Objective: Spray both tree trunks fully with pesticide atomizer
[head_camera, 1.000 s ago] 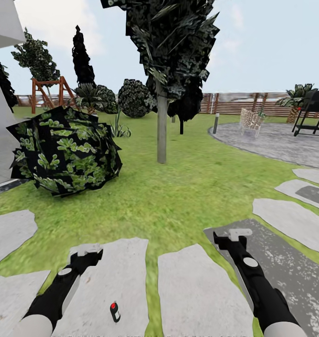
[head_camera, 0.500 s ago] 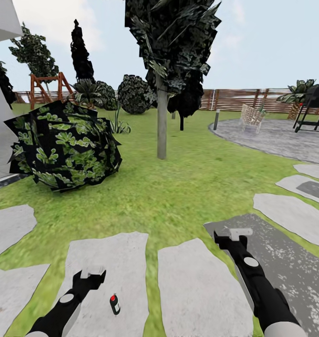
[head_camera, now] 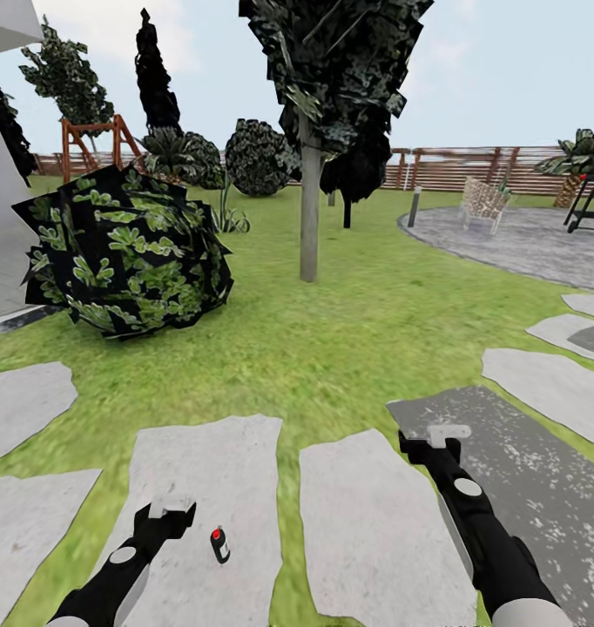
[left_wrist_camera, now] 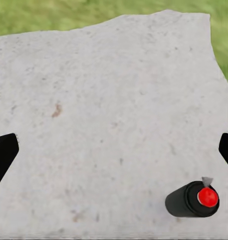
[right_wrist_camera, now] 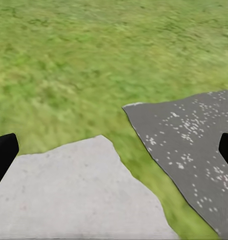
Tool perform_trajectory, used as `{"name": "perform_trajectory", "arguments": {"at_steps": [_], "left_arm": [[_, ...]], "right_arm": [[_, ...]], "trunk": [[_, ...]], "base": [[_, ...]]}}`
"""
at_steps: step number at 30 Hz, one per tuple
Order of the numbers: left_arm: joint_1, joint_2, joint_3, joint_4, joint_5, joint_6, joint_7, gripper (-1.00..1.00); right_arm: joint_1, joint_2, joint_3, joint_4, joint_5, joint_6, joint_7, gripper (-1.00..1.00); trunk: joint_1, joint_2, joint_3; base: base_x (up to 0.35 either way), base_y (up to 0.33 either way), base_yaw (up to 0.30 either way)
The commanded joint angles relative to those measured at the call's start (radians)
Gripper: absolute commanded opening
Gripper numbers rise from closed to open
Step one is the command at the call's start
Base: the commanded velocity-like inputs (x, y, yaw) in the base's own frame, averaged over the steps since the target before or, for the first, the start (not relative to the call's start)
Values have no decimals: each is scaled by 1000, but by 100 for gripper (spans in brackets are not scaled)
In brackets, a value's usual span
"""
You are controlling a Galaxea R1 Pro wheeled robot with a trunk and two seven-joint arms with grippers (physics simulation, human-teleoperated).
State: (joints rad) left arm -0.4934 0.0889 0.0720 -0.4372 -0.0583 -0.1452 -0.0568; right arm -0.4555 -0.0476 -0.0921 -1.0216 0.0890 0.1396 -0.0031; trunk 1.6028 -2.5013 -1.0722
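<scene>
One pesticide atomizer [head_camera: 219,544] lies mid paving stone [head_camera: 201,488], bare stone all round it. Left claw [head_camera: 171,508] just beside it, spread wide; right claw [head_camera: 442,435] wide too.

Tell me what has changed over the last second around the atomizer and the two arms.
The left gripper pulled back and dropped toward the pesticide atomizer, ending beside it over the same paving stone, jaws open, nothing grasped. The view also swung a little, so the tree trunk and bush only seem shifted. The right gripper stayed put and open; the atomizer still lies on the stone.
</scene>
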Motion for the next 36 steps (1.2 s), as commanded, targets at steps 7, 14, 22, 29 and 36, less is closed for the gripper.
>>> {"name": "perform_trajectory", "arguments": {"at_steps": [7, 14, 22, 29, 36], "left_arm": [[0, 0, 0, 0, 0, 0, 0, 100], [0, 0, 0, 0, 0, 0, 0, 100], [1, 0, 0, 0, 0, 0, 0, 100], [1, 0, 0, 0, -1, -1, 0, 100], [1, -1, -1, 0, 0, -4, 1, 100]], "right_arm": [[0, 0, 0, 0, 0, 0, 0, 100], [0, 0, 0, 0, 0, -1, 0, 100], [0, 0, 1, 0, -1, -2, 0, 100], [0, 0, 1, 0, -1, -2, 0, 100], [0, 0, 2, -1, -2, -2, 0, 100]], "trunk": [[3, -2, -38], [6, -3, -76], [10, -5, -116], [13, -7, -145], [15, -8, -162]], "base": [[0, 0, 115], [0, 0, 15], [0, 0, -206], [0, 0, -282], [0, 0, -202]]}}
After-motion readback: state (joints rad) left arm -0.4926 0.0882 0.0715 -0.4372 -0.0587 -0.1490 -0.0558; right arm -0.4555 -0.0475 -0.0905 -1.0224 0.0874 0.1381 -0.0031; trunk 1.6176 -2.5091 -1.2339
